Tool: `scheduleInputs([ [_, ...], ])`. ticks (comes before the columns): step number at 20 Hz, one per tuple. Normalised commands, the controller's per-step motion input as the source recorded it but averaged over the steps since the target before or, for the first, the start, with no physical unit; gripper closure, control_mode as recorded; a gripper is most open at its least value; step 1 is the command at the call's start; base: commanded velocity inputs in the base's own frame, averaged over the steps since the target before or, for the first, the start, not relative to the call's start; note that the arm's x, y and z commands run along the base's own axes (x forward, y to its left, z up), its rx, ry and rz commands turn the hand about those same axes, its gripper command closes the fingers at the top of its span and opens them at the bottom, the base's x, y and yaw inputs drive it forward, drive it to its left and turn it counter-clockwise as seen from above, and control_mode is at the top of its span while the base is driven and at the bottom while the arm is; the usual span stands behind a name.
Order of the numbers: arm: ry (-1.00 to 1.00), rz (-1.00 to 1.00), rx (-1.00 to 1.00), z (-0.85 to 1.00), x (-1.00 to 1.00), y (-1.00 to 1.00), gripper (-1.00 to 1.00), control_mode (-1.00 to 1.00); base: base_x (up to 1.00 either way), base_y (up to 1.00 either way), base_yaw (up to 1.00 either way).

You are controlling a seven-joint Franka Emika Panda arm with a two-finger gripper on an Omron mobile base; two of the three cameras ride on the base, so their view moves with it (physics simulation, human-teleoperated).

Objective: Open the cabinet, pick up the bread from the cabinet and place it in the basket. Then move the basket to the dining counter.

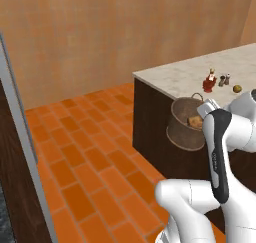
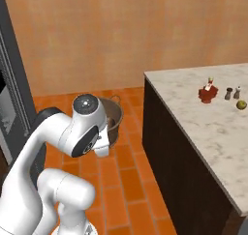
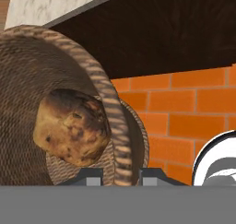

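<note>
1. Seen from the left base view, the basket [image 1: 187, 124] is held up off the orange tiled floor [image 1: 85, 152], tipped, in front of the dark side panel of the dining counter [image 1: 185, 77] and just below its near corner. The bread [image 1: 195, 121] is seen inside the basket, at its right side. The gripper [image 1: 209, 107] is placed at the basket's right rim, under the wire handle; its fingers are hidden there by the white arm. On the pale counter top, toward the right edge, a red bottle [image 1: 209, 82], two small shakers [image 1: 224, 80] and a small round yellowish fruit [image 1: 237, 89] are set near one another.

2. From the right base view, the basket [image 2: 113, 118] is partly covered by the arm's round joint; only its rim and dark inside are shown, above the floor [image 2: 131, 171] and left of the counter [image 2: 193, 113], apart from it. The bottle [image 2: 208, 93], shakers [image 2: 232, 93] and fruit [image 2: 241, 104] are seen near the counter's far right part.

3. In the hand view, the gripper [image 3: 120, 176] is pressed together on the basket's woven rim [image 3: 117, 140], which is pinched between the two dark fingertips [image 3: 87, 176]. The bread [image 3: 71, 126] is lodged inside the basket, left of the rim. The counter's pale edge [image 3: 50, 4] and dark base are seen behind.
</note>
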Motion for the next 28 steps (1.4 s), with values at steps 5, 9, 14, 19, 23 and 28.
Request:
scheduleInputs([
  [5,0.00,0.00,0.00,0.00,0.00,0.00,1.00,1.00,1.00,0.12,-0.13],
  [9,0.00,0.00,0.00,0.00,0.00,0.00,1.00,1.00,1.00,0.50,-0.22],
  [14,0.00,0.00,0.00,0.00,0.00,0.00,1.00,1.00,1.00,0.48,-0.42],
  [19,0.00,0.00,0.00,0.00,0.00,0.00,1.00,1.00,0.96,0.54,-0.61],
  [23,0.00,0.00,0.00,0.00,0.00,0.00,1.00,1.00,0.95,0.71,-0.67],
  [28,0.00,0.00,0.00,0.00,0.00,0.00,1.00,1.00,0.95,0.71,-0.66],
])
